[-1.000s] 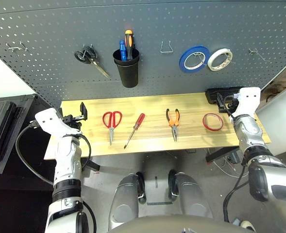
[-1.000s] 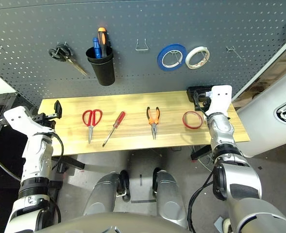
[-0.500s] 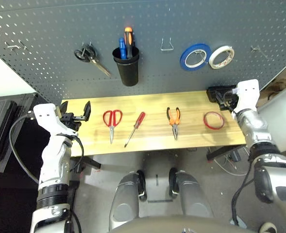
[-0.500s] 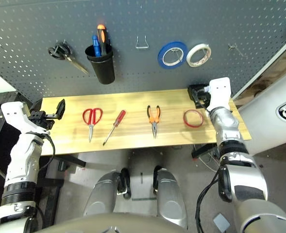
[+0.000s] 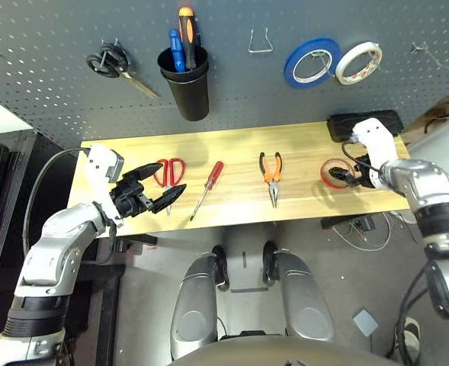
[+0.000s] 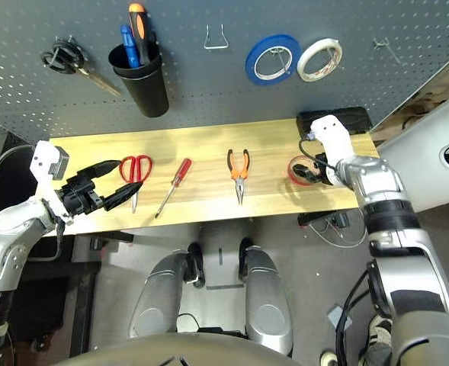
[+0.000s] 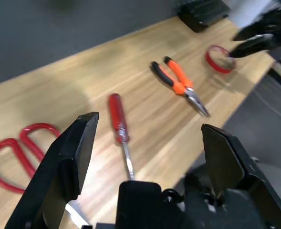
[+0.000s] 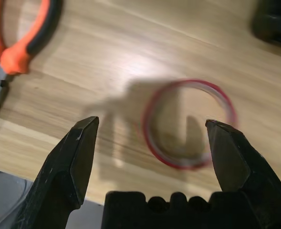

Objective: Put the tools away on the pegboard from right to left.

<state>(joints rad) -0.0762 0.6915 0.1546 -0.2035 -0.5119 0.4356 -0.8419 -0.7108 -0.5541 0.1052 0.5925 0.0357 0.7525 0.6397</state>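
On the wooden table (image 5: 232,145) lie, from right to left, a thin red tape ring (image 5: 325,169), orange-and-black pliers (image 5: 271,174), a red-handled screwdriver (image 5: 206,189) and red-handled scissors (image 5: 171,166). My right gripper (image 5: 344,177) hangs open just over the ring (image 8: 148,129), which lies flat between its fingers. Well above the table's left end, my left gripper (image 5: 172,176) is open and empty, pointing along the table; its upper finger crosses the scissors' handles. The dark grey pegboard (image 5: 56,91) rises behind the table.
The pegboard holds black scissors (image 5: 117,65), a black cup (image 5: 184,91) with blue and orange screwdrivers, a bare wire hook (image 5: 260,42), a blue tape roll (image 5: 308,62) and a white one (image 5: 357,62). A black box (image 5: 365,122) sits at the table's back right corner.
The camera has tilted. My right gripper came down from the black box to the red ring. The left gripper swung in from over the table's left end to the red scissors.
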